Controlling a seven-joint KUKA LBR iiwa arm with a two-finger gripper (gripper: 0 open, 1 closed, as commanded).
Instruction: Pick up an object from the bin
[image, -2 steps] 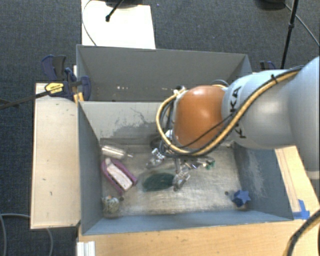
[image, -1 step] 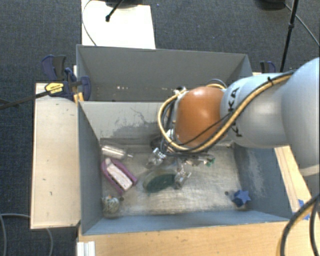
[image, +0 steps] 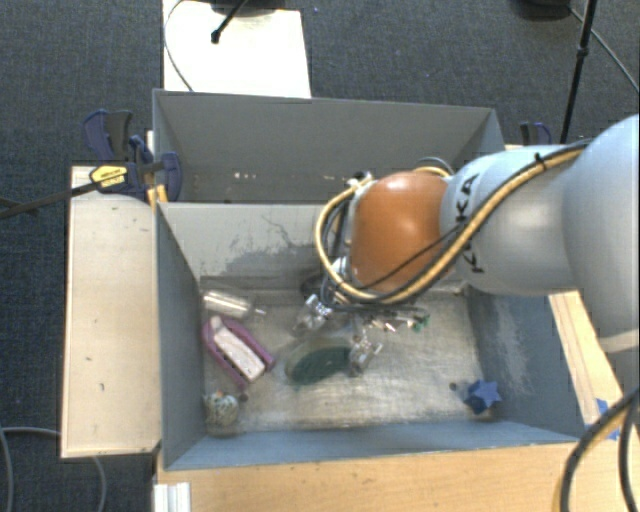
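Grey metal bin (image: 300, 140), arm (image: 540, 230) reaching in: nothing picked yet.
The end effector (image: 340, 332) hangs low at the bin's centre, just above a dark green flat oval piece (image: 316, 366). I cannot tell how open it is. No grasp shows, so gripping and lifting remain.

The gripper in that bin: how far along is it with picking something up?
Early on. Done: the gripper is low in the bin, right by a dark green flat thing near the middle. In hand: nothing visibly lifted. Left: gripping and raising one thing; the silver cylinder, purple and white piece and small blue piece all lie on the floor.
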